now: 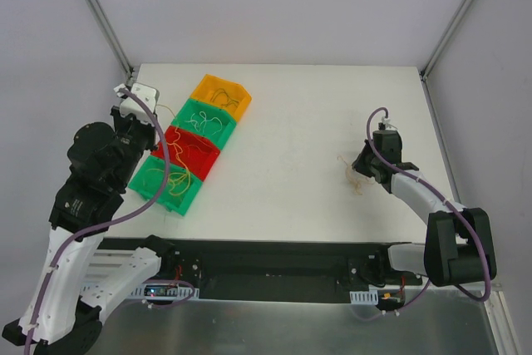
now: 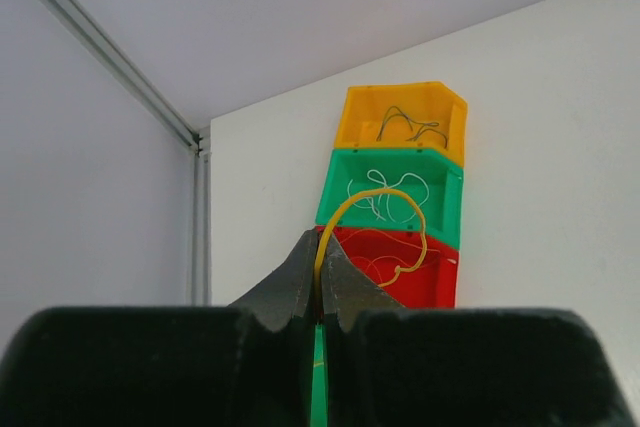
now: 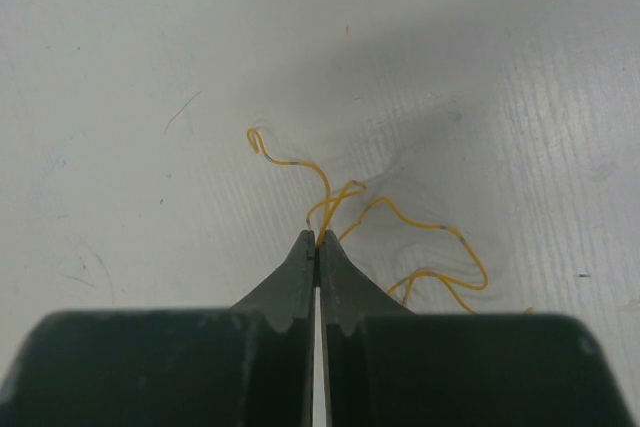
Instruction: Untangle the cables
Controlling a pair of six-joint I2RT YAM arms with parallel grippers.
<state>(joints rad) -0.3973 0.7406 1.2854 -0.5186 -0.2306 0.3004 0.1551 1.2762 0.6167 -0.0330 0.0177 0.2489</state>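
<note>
My left gripper is shut on a yellow wire that arcs up and curls back down in front of the red bin. In the top view this gripper is beside the bin row. My right gripper is shut on a curly orange-yellow wire that trails over the white table. In the top view it is on the right side, with the small wire clump at its tip.
Four bins stand in a diagonal row at the left: orange, green, red, green, each holding thin wires. White walls and frame posts enclose the table.
</note>
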